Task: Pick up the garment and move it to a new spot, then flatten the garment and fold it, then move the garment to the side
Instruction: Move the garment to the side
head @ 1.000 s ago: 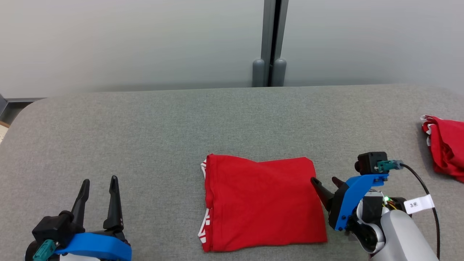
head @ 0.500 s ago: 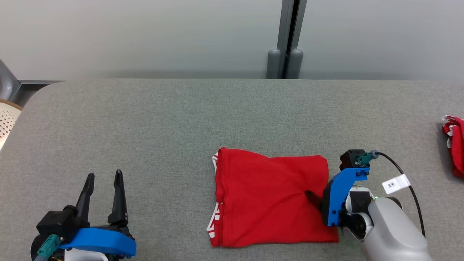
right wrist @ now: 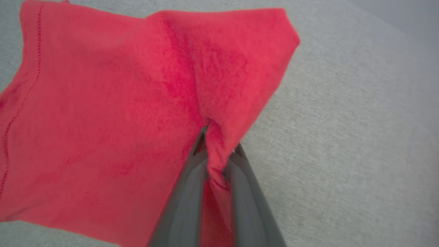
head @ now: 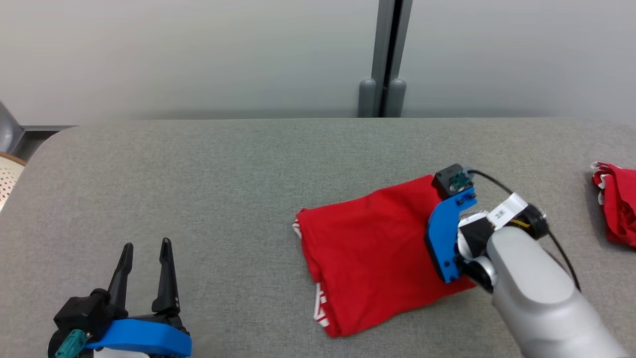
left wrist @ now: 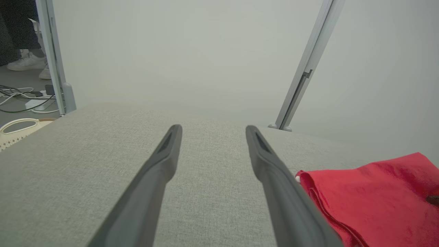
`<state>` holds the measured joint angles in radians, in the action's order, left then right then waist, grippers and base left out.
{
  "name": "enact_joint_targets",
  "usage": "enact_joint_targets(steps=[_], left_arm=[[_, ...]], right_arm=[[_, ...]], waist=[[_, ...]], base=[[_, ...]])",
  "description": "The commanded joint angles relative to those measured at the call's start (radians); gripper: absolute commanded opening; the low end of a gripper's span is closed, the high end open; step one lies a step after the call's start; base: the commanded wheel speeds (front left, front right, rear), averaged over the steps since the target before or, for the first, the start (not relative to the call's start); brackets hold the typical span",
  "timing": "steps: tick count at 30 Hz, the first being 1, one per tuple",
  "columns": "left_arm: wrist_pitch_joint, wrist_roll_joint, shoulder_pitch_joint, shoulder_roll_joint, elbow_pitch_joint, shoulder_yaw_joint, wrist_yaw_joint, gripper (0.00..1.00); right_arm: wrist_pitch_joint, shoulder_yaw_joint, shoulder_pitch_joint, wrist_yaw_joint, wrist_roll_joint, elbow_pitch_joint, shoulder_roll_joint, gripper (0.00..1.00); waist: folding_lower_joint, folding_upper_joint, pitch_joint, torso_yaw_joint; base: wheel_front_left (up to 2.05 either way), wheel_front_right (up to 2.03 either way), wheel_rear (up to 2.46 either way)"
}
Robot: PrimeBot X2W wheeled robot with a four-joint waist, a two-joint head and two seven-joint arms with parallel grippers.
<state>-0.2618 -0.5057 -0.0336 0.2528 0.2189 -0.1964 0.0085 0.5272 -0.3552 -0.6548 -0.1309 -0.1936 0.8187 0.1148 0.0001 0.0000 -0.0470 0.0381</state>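
Observation:
The folded red garment (head: 367, 253) with white trim lies skewed on the grey table (head: 198, 174), its right side raised and drawn toward the far edge. My right gripper (right wrist: 219, 151) is shut on a pinched ridge of the garment (right wrist: 103, 103) near its right edge; in the head view its blue mount (head: 444, 233) covers the fingers. My left gripper (head: 146, 246) rests open at the lower left, nothing between its fingers (left wrist: 168, 151). The garment (left wrist: 370, 192) lies to its right, apart from it.
Another red cloth (head: 616, 209) lies at the table's right edge. A grey partition post (head: 382, 94) stands behind the table's far edge. A cream basket (left wrist: 20, 127), cables and a person's shoes (left wrist: 27, 61) are on the floor off the left end.
My right gripper slid onto the garment's right edge and moved that side toward the far edge, turning the garment, and has just shut on it. The head camera shifted. The left gripper stayed put.

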Motion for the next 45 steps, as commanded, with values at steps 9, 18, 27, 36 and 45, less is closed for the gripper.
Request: enact_joint_targets(steps=[9, 18, 27, 36, 45], left_arm=[[-0.004, 0.027, -0.012, -0.041, -0.027, 0.031, -0.02, 1.0], [-0.004, 0.066, -0.067, -0.062, -0.041, 0.061, -0.045, 1.0], [-0.004, 0.101, -0.129, -0.086, -0.024, 0.057, -0.081, 1.0], [-0.001, 0.126, -0.179, -0.057, -0.04, 0.052, -0.097, 1.0], [0.04, 0.147, -0.215, -0.009, -0.091, 0.037, -0.102, 1.0]], right_arm=[[0.082, -0.087, -0.14, 0.0, 0.015, -0.111, 0.158, 0.0], [0.126, -0.114, -0.255, 0.0, -0.026, -0.2, 0.315, 0.0], [0.056, -0.075, -0.29, 0.0, 0.002, -0.224, 0.447, 0.0], [-0.047, 0.044, -0.288, 0.0, 0.065, -0.185, 0.539, 0.0], [-0.165, 0.121, -0.263, 0.0, 0.15, -0.127, 0.617, 0.0]], waist=[[-0.0001, 0.0, -0.041, -0.098], [-0.0001, 0.0, -0.12, -0.196], [-0.0001, 0.0, -0.187, -0.25], [-0.0001, 0.0, -0.286, -0.233], [-0.0001, 0.0, -0.379, -0.195]], base=[[0.0, 0.0, 0.0], [0.0, 0.0, 0.0], [0.0, 0.0, 0.0], [0.0, 0.0, 0.0], [0.0, 0.0, 0.0]])
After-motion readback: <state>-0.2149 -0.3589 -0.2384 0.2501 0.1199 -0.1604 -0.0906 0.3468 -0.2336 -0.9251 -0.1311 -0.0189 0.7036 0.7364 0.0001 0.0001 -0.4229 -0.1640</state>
